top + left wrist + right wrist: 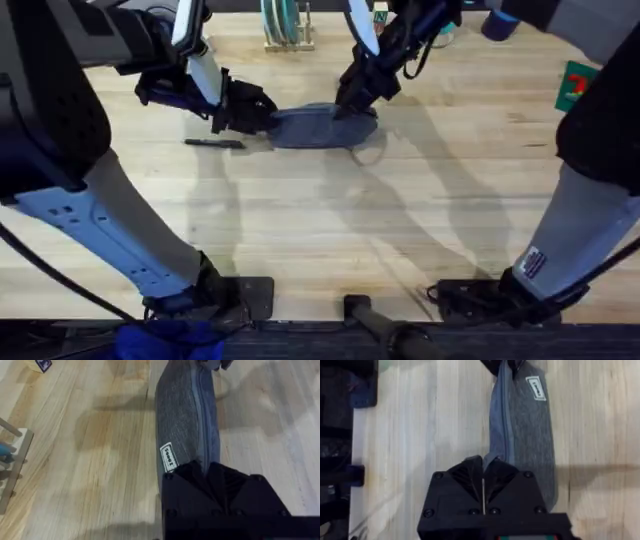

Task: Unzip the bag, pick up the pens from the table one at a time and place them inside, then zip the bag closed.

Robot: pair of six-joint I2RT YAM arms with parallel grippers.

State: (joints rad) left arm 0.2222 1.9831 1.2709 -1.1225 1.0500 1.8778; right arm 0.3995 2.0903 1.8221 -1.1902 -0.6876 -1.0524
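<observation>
The blue-grey bag [315, 127] lies lengthwise on the table [330, 230] between both arms. My left gripper [250, 110] is shut on its left end; in the left wrist view the bag [187, 415] runs away from the gripper [200, 474], its zipper [203, 410] looking closed. My right gripper [350, 100] is shut on the right end; in the right wrist view the fabric [522, 425] tucks between the pressed-together fingers [483, 467], so the zipper pull is hidden. One black pen [215, 143] lies on the wood just left of the bag, in front of the left gripper.
A wooden rack [285, 25] with teal plates stands at the back centre, also seen as a rack [15, 460] in the left wrist view. A green and red box [575, 85] sits at the right edge. Open wood stretches in front of the bag.
</observation>
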